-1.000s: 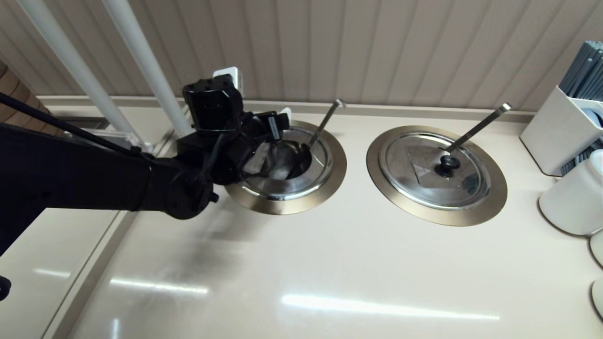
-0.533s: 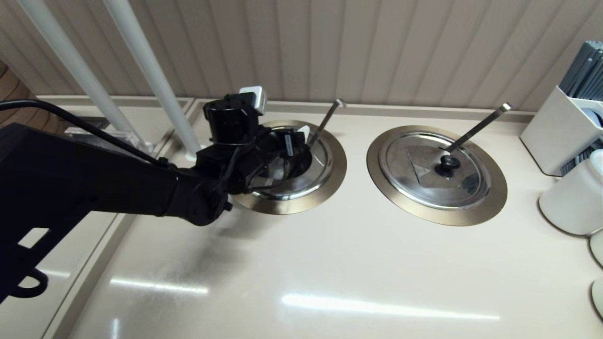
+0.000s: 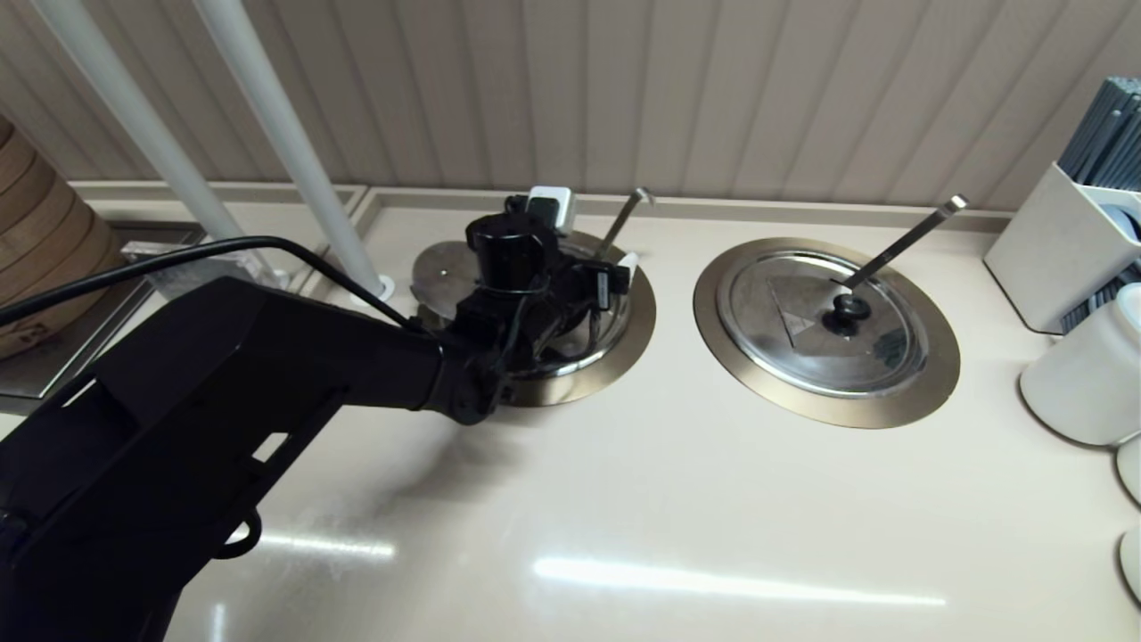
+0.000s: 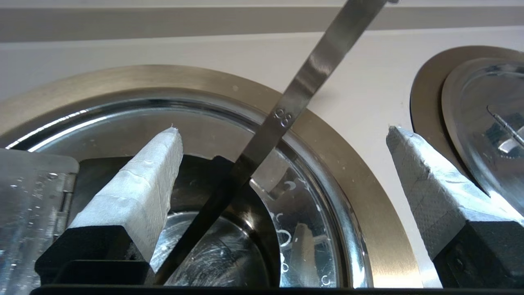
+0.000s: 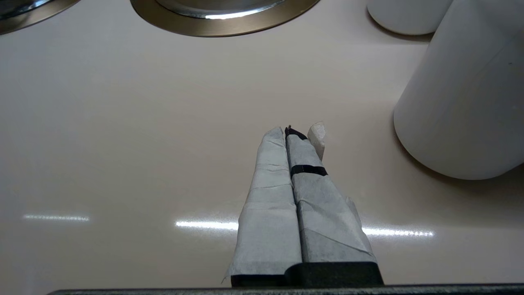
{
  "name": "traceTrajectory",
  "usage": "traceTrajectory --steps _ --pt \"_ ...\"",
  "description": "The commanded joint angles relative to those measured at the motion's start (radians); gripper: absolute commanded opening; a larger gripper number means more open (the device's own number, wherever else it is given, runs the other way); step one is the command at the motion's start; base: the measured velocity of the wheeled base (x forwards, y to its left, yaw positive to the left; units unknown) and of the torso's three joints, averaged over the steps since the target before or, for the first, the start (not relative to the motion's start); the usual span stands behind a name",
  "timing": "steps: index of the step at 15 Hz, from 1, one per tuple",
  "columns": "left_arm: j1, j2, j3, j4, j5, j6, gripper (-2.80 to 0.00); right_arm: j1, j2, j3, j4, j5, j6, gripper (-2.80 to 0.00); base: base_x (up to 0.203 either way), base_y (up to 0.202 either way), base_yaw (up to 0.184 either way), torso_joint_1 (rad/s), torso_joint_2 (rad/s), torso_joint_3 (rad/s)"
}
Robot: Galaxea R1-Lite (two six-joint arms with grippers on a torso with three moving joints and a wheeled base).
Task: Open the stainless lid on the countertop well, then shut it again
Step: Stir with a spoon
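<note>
The countertop well [image 3: 615,357] with its bronze-gold ring stands uncovered; its shiny basin [image 4: 311,229] shows in the left wrist view. The hook-tipped ladle handle [image 3: 621,223] leans out of it. My left gripper [image 3: 599,283] hangs open over the well's far right side, and the handle [image 4: 294,102] runs up between its taped fingers [image 4: 139,192] untouched. A round steel disc [image 3: 441,267], which seems to be the stainless lid, rests at the well's left edge, half hidden by my arm, knob unseen. My right gripper [image 5: 288,131] is shut and empty, low over the counter.
The twin well [image 3: 740,374] to the right is covered by its lid [image 3: 802,312], with a straight ladle handle [image 3: 900,245]. A white holder [image 3: 1043,250] and white cup [image 3: 1092,383] stand far right; the cup [image 5: 462,90] is beside my right gripper. White poles [image 3: 276,134] and a bamboo steamer [image 3: 45,241] stand left.
My left arm has swung to the right across the well, with the gripper now by the ladle handle. The steel disc at the well's left edge and more of the bamboo steamer have come into view.
</note>
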Motion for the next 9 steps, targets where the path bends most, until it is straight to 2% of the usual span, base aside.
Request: traceTrajectory --steps 1,9 --pt "-0.003 0.037 -0.014 -0.006 0.000 0.000 0.00 0.000 0.000 0.005 0.000 0.000 0.001 -2.80 0.000 0.000 0.000 0.000 0.00 0.000" --pt "-0.006 0.195 -0.228 0.018 0.011 0.013 0.00 0.000 0.000 0.005 0.000 0.000 0.000 -2.80 0.000 0.000 0.000 0.000 0.00 0.000"
